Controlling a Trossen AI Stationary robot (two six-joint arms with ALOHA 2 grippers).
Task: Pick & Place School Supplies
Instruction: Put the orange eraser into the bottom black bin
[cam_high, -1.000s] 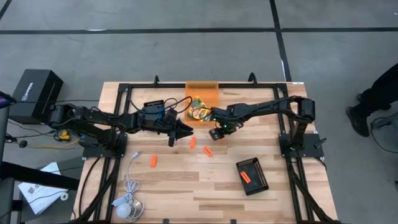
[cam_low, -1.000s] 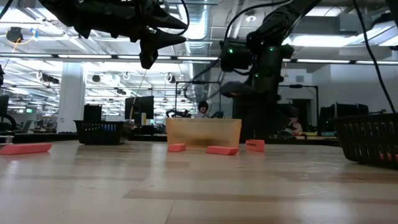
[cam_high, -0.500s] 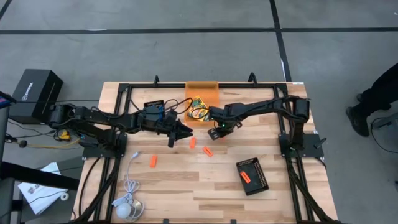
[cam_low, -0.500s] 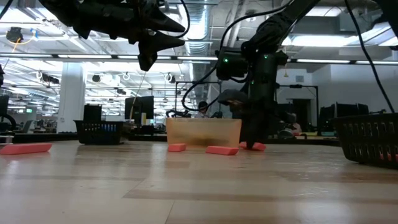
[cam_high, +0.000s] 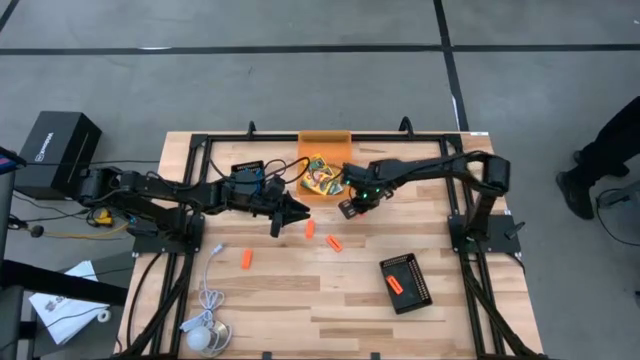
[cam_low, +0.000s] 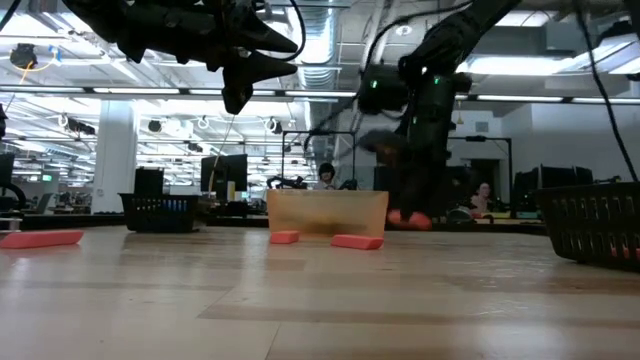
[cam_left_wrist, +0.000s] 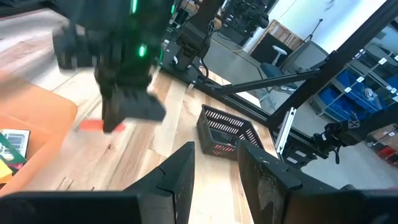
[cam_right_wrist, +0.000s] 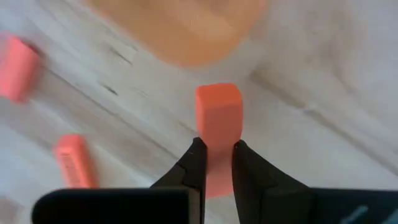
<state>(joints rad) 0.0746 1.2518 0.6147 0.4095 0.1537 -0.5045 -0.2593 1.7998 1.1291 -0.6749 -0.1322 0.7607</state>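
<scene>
The right hand (cam_right_wrist: 216, 163), clamped on an orange piece (cam_right_wrist: 217, 127), sits just beside the orange bin (cam_high: 325, 150), which lies at its ten o'clock on the counter (cam_high: 300, 300).

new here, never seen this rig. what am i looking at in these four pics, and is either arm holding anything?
It is a two-armed robot at a wooden table, sorting school supplies. One picture looks straight down from above, one looks level across the tabletop, and the other two come from a camera on each wrist.

The right gripper is shut on an orange piece; its wrist view shows the piece pinched between the two dark fingers, and the level view shows it off the table. From above, that gripper is beside the orange bin, which holds crayon boxes. The left gripper hangs above the table with its fingers apart, holding nothing.

On the table lie three more orange pieces, a black tray with one orange piece in it, and a white cable.
</scene>
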